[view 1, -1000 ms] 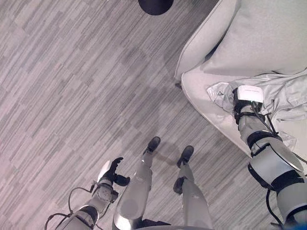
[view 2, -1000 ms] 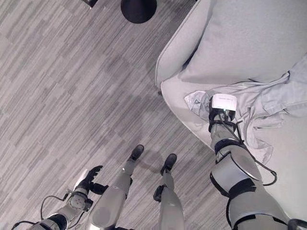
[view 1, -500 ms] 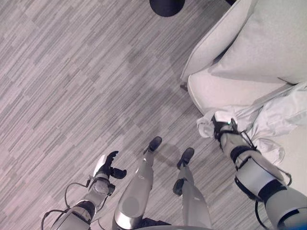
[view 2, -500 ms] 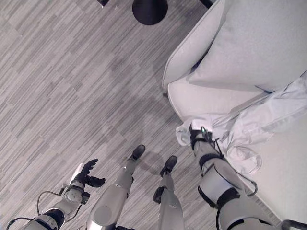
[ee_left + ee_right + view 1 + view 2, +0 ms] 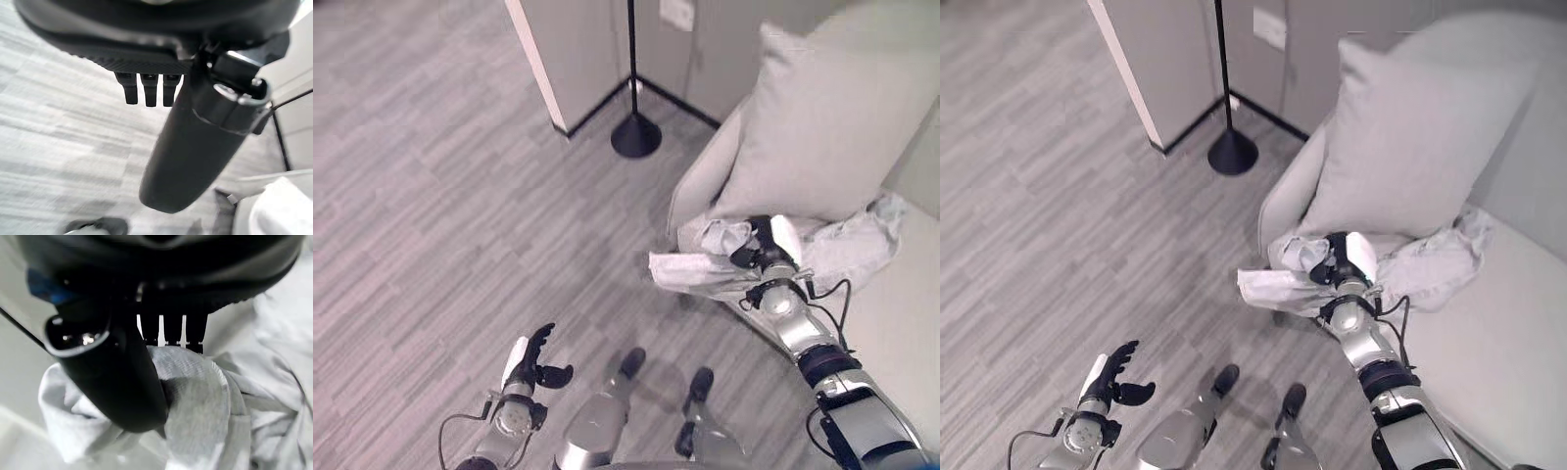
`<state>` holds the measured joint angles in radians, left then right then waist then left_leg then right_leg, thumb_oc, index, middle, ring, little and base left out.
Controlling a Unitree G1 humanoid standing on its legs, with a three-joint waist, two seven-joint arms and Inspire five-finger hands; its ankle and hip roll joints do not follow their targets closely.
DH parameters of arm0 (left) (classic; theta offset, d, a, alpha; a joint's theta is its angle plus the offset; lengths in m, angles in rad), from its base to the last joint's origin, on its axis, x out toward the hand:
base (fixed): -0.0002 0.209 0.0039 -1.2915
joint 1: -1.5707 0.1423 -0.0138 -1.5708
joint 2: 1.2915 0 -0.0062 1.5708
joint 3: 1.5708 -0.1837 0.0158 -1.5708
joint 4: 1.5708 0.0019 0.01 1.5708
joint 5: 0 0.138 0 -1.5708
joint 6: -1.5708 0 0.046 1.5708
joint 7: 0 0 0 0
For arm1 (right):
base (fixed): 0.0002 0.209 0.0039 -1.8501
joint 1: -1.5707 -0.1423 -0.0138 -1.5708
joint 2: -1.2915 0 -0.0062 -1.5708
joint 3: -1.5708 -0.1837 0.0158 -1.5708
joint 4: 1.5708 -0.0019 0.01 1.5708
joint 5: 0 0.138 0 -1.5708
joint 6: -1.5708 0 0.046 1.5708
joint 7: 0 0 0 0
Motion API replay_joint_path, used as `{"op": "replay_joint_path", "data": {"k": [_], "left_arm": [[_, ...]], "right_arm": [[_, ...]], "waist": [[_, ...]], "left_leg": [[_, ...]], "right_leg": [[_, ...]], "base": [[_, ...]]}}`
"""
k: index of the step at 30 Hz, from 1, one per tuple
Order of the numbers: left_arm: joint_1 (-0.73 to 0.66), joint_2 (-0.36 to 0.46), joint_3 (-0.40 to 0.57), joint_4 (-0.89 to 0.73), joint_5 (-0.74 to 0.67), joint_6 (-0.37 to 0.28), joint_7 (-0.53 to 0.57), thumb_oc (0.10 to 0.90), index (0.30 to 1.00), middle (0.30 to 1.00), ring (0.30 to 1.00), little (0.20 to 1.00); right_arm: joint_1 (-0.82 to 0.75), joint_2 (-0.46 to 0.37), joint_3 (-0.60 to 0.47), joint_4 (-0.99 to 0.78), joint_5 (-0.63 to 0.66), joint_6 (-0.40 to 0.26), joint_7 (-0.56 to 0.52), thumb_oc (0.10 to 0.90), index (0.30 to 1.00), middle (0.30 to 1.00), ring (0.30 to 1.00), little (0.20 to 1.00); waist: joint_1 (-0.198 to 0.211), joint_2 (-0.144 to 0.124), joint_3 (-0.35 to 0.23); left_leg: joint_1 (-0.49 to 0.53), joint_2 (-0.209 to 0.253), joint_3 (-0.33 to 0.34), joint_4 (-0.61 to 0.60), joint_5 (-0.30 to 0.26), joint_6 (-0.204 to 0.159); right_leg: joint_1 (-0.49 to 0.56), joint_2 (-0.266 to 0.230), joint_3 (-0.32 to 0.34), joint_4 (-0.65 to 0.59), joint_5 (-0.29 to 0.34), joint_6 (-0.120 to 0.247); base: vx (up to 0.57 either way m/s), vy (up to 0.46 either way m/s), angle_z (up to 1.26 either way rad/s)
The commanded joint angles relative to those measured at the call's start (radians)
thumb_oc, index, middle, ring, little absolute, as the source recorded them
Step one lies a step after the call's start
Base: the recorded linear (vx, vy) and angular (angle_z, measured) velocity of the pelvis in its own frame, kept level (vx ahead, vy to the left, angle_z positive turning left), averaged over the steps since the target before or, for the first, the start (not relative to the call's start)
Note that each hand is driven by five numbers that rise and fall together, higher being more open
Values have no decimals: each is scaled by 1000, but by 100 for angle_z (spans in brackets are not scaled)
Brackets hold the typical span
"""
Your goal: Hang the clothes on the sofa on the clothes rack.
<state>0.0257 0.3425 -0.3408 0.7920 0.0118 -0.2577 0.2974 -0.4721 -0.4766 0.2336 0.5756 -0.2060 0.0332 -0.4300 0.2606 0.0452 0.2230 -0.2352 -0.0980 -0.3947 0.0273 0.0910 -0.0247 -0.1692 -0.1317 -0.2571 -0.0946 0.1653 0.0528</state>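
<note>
A pale grey garment [image 5: 847,250] lies crumpled on the light sofa [image 5: 1498,343], its front part bunched and lifted off the seat edge [image 5: 1278,289]. My right hand [image 5: 762,253] is shut on that bunched cloth [image 5: 195,406], thumb and fingers curled round it. My left hand [image 5: 533,357] hangs low over the floor at the lower left, fingers relaxed and holding nothing [image 5: 146,90]. A black pole on a round base [image 5: 635,135], perhaps the clothes rack's stand, rises by the wall corner.
A big grey cushion [image 5: 822,122] leans on the sofa's back behind the garment. A white wall corner [image 5: 553,59] stands beyond the striped grey floor [image 5: 431,215], which stretches open to the left.
The camera has tilted up, bringing the wall, pole and cushion into view. My right hand has lifted the gathered end of the garment off the seat edge. The left hand hangs as before.
</note>
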Motion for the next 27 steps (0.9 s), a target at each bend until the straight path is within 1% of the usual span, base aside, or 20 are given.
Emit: {"op": "replay_joint_path", "data": {"k": [1, 4, 5, 6, 8, 9, 10, 12, 15, 16, 17, 19, 23, 26, 27], "left_arm": [[19, 64, -45, -28, 44, -43, -5, 800, 900, 900, 900, 900], [37, 75, -21, -124, 26, -39, -19, 800, 900, 900, 900, 900], [39, 77, -21, -128, 25, -37, -20, 800, 900, 900, 900, 900], [39, 76, -15, -144, 14, -36, -23, 800, 900, 900, 900, 900], [40, 86, 15, -216, -20, -30, -20, 800, 900, 900, 900, 900], [40, 89, 26, -252, -33, -27, -25, 800, 900, 900, 900, 900], [41, 90, 26, -253, -33, -26, -25, 800, 900, 900, 900, 900], [22, 104, 34, -364, -41, -24, -15, 800, 900, 900, 900, 900], [-6, 105, 22, -445, -55, -16, -7, 800, 900, 900, 900, 900], [-8, 104, 25, -449, -56, -13, -8, 800, 900, 900, 900, 900], [-34, 108, 13, -483, -59, -24, 11, 800, 900, 900, 900, 900], [-66, 111, 10, -495, -59, -40, 37, 800, 900, 900, 900, 900], [-155, 121, 11, -498, -27, -57, 127, 800, 900, 900, 900, 900], [-221, 123, 0, -476, 3, -57, 175, 800, 900, 900, 900, 900], [-259, 138, -12, -472, 56, -51, 202, 800, 900, 900, 900, 900]], "right_arm": [[-2, -64, -42, -177, 30, -115, -73, 400, 300, 300, 300, 300], [-16, -74, -100, -296, 43, -120, -90, 400, 300, 300, 300, 300], [-14, -74, -101, -299, 43, -118, -90, 400, 300, 300, 300, 300], [-35, -76, -111, -325, 46, -119, -99, 400, 300, 300, 300, 300], [-108, -82, -131, -414, 47, -114, -113, 400, 300, 300, 300, 300], [-130, -80, -140, -444, 47, -109, -120, 400, 300, 300, 300, 300], [-130, -79, -141, -445, 47, -108, -120, 400, 300, 300, 300, 300], [-234, -93, -157, -491, 57, -102, -146, 400, 300, 300, 300, 300], [-366, -112, -142, -450, 76, -79, -179, 400, 300, 300, 300, 300], [-379, -113, -136, -440, 79, -81, -182, 400, 300, 300, 300, 300], [-470, -120, -115, -408, 103, -76, -197, 400, 300, 300, 300, 300], [-584, -138, -79, -357, 121, -81, -213, 400, 300, 300, 300, 300], [-737, -110, -29, -332, 145, -93, -232, 400, 300, 300, 300, 300], [-812, -84, 3, -313, 156, -101, -238, 400, 300, 300, 300, 300], [-840, -62, 18, -313, 164, -110, -235, 400, 300, 300, 300, 300]], "waist": [[7, -34, -210], [22, -47, -265], [22, -48, -265], [29, -55, -281], [44, -78, -321], [43, -85, -331], [42, -86, -331], [55, -107, -362], [60, -127, -384], [58, -125, -378], [57, -139, -391], [51, -146, -391], [40, -159, -400], [28, -161, -401], [18, -160, -405]], "left_leg": [[48, -8, -63, -115, -56, 58], [71, -14, -80, -115, -61, 54], [72, -14, -81, -115, -62, 54], [79, -16, -85, -115, -64, 52], [105, -18, -86, -115, -78, 50], [107, -21, -91, -115, -75, 50], [107, -21, -91, -115, -75, 50], [125, -24, -96, -115, -86, 50], [137, -30, -110, -115, -85, 52], [139, -31, -111, -115, -85, 52], [152, -33, -113, -115, -88, 52], [165, -32, -107, -115, -93, 52], [181, -30, -96, -115, -99, 52], [190, -31, -98, -115, -100, 50], [193, -31, -101, -115, -100, 50]], "right_leg": [[132, -66, 3, 7, -185, 44], [165, -71, -20, 7, -199, 45], [166, -72, -21, 7, -200, 45], [174, -74, -24, 7, -203, 46], [201, -80, -27, 7, -216, 48], [205, -82, -31, 7, -215, 49], [205, -82, -32, 7, -216, 49], [223, -87, -32, 7, -222, 50], [237, -90, -37, 7, -217, 50], [239, -91, -38, 7, -217, 51], [250, -92, -33, 7, -213, 52], [258, -94, -27, 7, -212, 55], [263, -95, 1, 7, -209, 52], [270, -94, 10, 7, -206, 49], [271, -93, 17, 7, -203, 48]], "base": [[-22, -26, 29], [-19, -5, 18], [-28, -7, 9], [-18, -8, 6], [-31, 1, 8], [-26, 12, 8], [-49, 26, 10], [-36, 28, 10], [-35, 20, 5], [-26, 7, 5], [-46, 10, 5], [-46, 11, 5], [-10, -2, -4], [-11, -4, -11], [-11, -5, -7]]}}
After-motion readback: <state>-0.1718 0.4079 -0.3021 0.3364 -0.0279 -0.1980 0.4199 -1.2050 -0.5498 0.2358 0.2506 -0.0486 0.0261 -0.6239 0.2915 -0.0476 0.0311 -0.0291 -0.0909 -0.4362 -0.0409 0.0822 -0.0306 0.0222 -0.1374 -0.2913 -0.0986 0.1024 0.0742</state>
